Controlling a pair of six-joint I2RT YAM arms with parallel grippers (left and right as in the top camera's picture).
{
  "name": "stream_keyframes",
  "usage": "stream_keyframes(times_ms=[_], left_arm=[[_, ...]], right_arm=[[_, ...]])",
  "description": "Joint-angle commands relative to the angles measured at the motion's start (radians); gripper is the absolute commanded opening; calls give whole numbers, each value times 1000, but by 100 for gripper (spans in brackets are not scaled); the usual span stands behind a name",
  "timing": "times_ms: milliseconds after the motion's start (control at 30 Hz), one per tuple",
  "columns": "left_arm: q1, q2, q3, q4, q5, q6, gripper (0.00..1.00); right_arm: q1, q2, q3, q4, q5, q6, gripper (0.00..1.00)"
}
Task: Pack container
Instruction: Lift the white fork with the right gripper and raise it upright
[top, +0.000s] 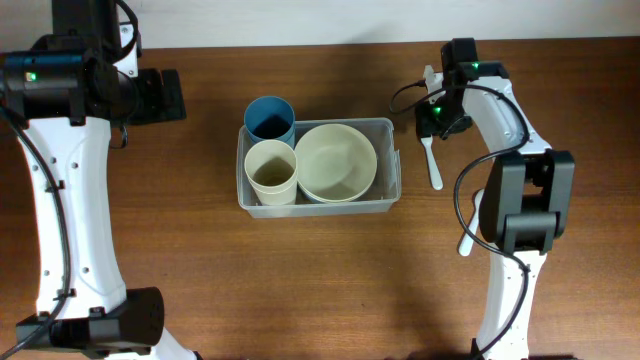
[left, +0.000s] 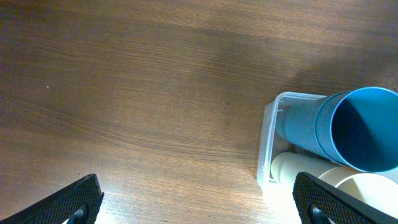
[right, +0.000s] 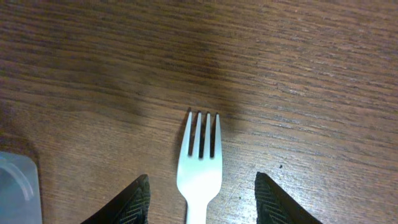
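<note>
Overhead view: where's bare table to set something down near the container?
Bare wood: the wide patch below the container, between left arm and right arm; also the strip left of it. Crowded: the full container; the fork side.

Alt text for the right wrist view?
A white fork lies on the brown wooden table, tines pointing away, centred between the open right end effector's dark fingertips. A corner of the clear container shows at lower left.

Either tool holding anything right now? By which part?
Nothing held. Right tool open, straddling the white fork on the table, not touching it. Left tool open over the table.
</note>
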Motion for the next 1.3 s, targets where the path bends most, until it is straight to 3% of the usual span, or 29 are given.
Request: stream_keyframes(times_ms=[0, 333, 600, 1267], left_arm=[[4, -2, -1, 0, -10, -6, 100], [4, -2, -1, 0, -10, -6, 100], [4, -2, -1, -1, -10, -6, 100], [4, -2, -1, 0, -10, -6, 100]], right_arm=[[-2, 55, 16, 1, 0, 8, 49], [-2, 81, 16, 2, 1, 8, 48], [-2, 81, 17, 1, 1, 8, 28], [-3, 80, 88, -96, 1, 8, 23]])
